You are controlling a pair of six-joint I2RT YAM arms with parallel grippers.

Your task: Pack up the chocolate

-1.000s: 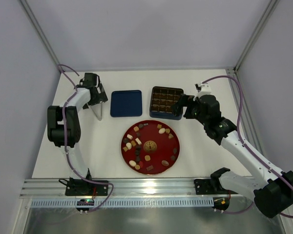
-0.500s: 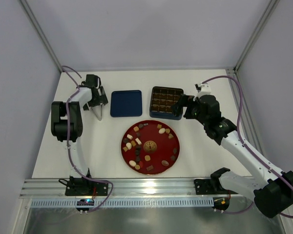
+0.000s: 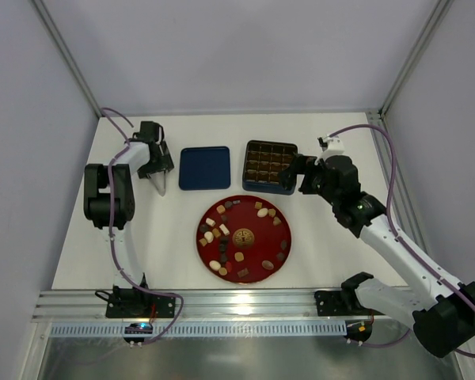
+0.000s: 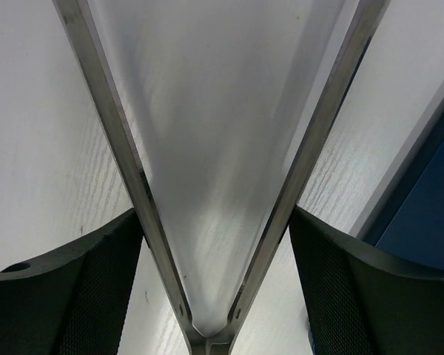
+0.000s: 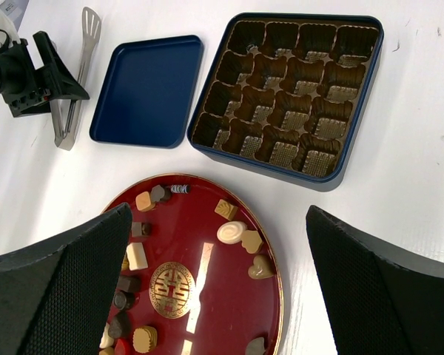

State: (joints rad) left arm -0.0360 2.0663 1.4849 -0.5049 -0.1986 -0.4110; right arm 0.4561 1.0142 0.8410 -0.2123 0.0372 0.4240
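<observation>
The chocolate (image 3: pixel 222 229) is several small brown, tan and cream pieces on a round red plate (image 3: pixel 257 273) at the table's middle. They also show in the right wrist view (image 5: pixel 233 231). The dark blue tin (image 3: pixel 269 166), its gridded brown tray (image 5: pixel 296 89) empty, stands behind the plate. My right gripper (image 3: pixel 298 176) hovers open and empty by the tin's right side, above the plate's edge (image 5: pixel 218 211). My left gripper (image 3: pixel 154 161) is low at the far left. Its fingers straddle metal tongs (image 4: pixel 111 126), close against both arms.
The tin's blue lid (image 3: pixel 204 168) lies upturned left of the tin, right beside the tongs (image 3: pixel 161 187). It also shows in the right wrist view (image 5: pixel 144 92). Enclosure walls stand on both sides, and a metal rail runs along the near edge.
The left arm's elbow has sunk and swung inward while its gripper stays over the tongs. The tongs, plate, tin and right arm have not moved.
</observation>
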